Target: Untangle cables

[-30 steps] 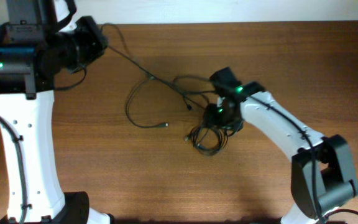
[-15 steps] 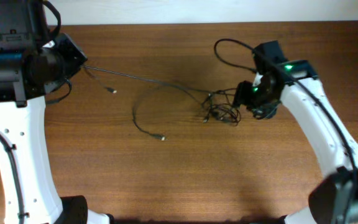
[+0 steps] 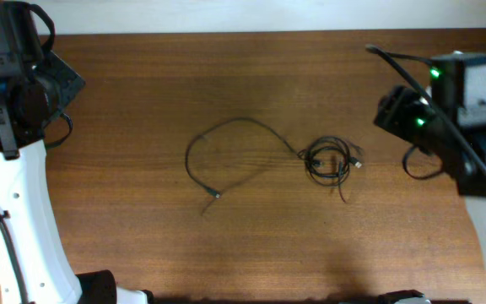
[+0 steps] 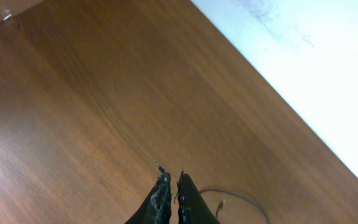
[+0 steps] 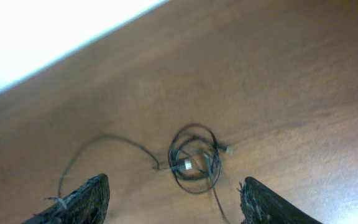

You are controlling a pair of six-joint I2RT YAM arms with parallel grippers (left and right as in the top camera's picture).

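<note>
Over the wooden table, the wrist views show the grips: right gripper spread wide and empty, left gripper pinched together on nothing. The cables lie mid-table, coil right, strand looping left. Earlier a strand ran taut to the left arm.

Left pincer closed, right pincer wide.

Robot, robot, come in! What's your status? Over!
Left gripper shut; right gripper open, empty. Cables on the table, partly coiled, one strand loose. Nothing blocking them. Over.
</note>
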